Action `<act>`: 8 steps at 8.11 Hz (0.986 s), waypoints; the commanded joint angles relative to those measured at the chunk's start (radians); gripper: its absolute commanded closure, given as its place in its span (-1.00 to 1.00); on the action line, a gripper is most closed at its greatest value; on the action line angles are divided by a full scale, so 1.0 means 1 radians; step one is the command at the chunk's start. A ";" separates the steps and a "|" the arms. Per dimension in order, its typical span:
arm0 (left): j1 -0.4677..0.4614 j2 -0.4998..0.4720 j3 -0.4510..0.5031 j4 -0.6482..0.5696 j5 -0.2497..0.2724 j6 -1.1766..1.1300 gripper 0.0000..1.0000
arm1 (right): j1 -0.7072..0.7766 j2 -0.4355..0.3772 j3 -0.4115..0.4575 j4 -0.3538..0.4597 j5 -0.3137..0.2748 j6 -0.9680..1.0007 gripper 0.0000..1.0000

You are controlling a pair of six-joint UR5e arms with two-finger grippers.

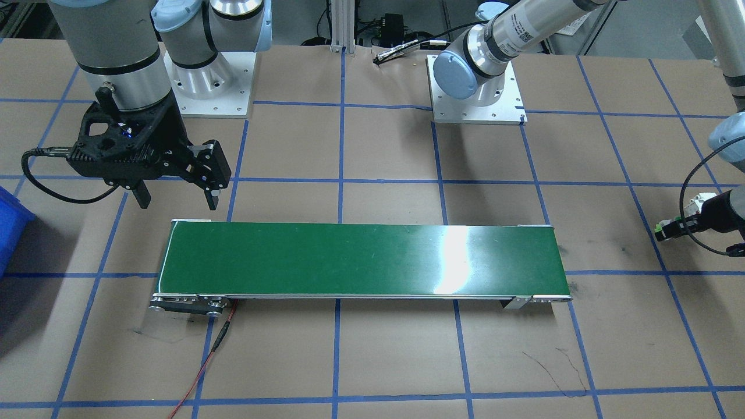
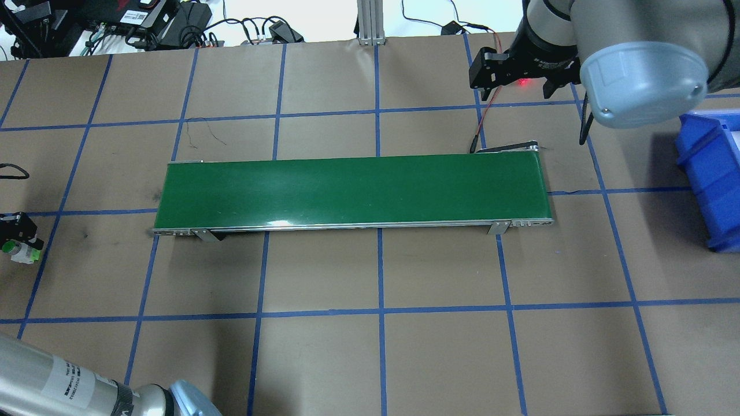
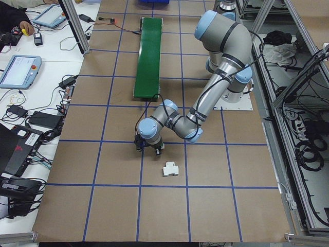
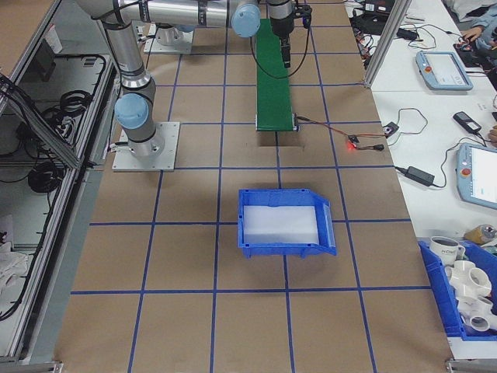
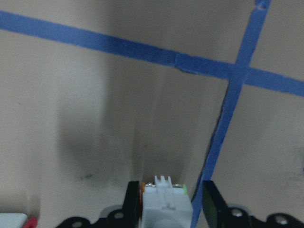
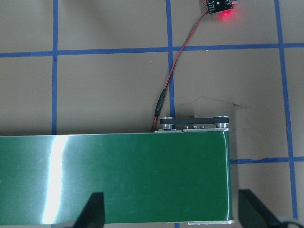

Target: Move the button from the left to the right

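— Which step now?

— Looks like the pick-up, right at the start. Closing on the button point(image 1: 663, 228) with the left gripper point(image 5: 171, 197), fingers not yet closed on both its sides. Way out on the left side of the table point(image 2: 370, 346), well apart from the green belt point(image 1: 361, 256).

— And the right gripper point(image 1: 177, 201)?

— Wide open, holding nothing. Hanging by the right end of the belt.

— Next move?

— Probably lifting the button, carrying it to the near end of the belt and setting it down there for a ride to the right. Needs a firm hold on the way. Then a soft let-go, to stop any tipping or rolling off.

— Anything hard to see?

— Plenty. Only the white back of the button in the left wrist view, with no sight of the green cap there. Nearly cut off at the edge of the overhead view too. Too tiny to make out in the left side view, tucked under the arm near a white blocky part point(image 3: 170, 169).
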 commanded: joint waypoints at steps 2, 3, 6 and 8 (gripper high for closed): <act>-0.017 0.047 0.011 -0.013 0.003 -0.020 1.00 | 0.001 0.000 0.000 0.000 0.000 0.001 -1.00; -0.059 0.102 0.012 -0.039 0.008 -0.017 1.00 | 0.001 0.000 0.000 -0.002 0.000 0.002 -1.00; -0.197 0.224 0.018 -0.130 0.008 -0.046 1.00 | 0.001 0.000 0.000 0.001 0.000 0.002 -1.00; -0.358 0.271 0.021 -0.159 0.011 -0.133 1.00 | 0.001 0.000 0.000 0.000 0.000 0.002 -1.00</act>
